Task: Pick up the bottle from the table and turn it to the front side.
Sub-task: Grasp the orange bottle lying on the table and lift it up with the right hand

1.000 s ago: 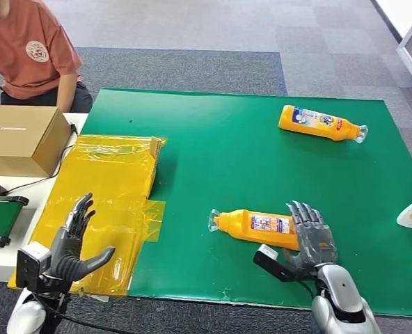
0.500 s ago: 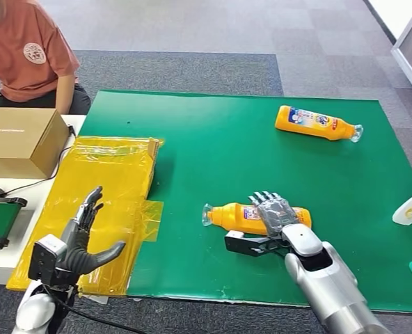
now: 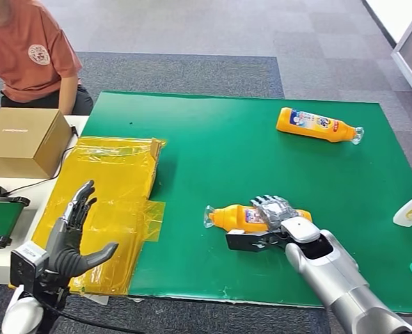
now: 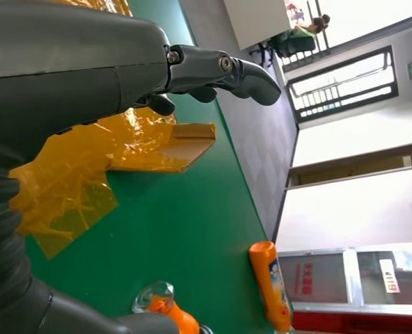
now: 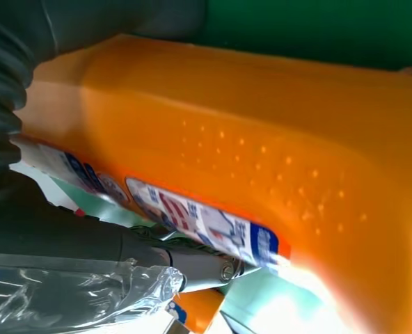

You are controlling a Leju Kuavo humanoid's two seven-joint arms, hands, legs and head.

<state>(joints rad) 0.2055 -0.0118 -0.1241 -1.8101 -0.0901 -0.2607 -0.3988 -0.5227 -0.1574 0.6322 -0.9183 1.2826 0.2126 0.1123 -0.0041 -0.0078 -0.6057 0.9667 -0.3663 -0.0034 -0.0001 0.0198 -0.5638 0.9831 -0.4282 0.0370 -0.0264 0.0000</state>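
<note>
Head view puts my right hand (image 3: 273, 212) down over the middle of the orange bottle (image 3: 234, 218), fingers (image 3: 266, 206) draped across its label and my thumb (image 3: 246, 241) stretched out along the near side of it. Whether I have it truly clamped I cannot tell; the bottle lies flat on the green mat (image 3: 220, 160), its clear cap pointing toward my left. In the right wrist view the bottle's orange side (image 5: 278, 125) sits right up against my hand, the printed label (image 5: 204, 223) next to my fingers.

My left hand (image 3: 72, 240) hangs over the near left corner of the table, fingers spread apart and holding nothing, above the yellow plastic sheet (image 3: 109, 188) that covers that end. From the left wrist view I see the same sheet (image 4: 67, 181).

A second orange bottle (image 3: 318, 124) lies well apart at the far right of the mat. A brown cardboard box (image 3: 22, 139) stands on the white table to the left, and a person in an orange shirt (image 3: 28, 49) sits behind it.
</note>
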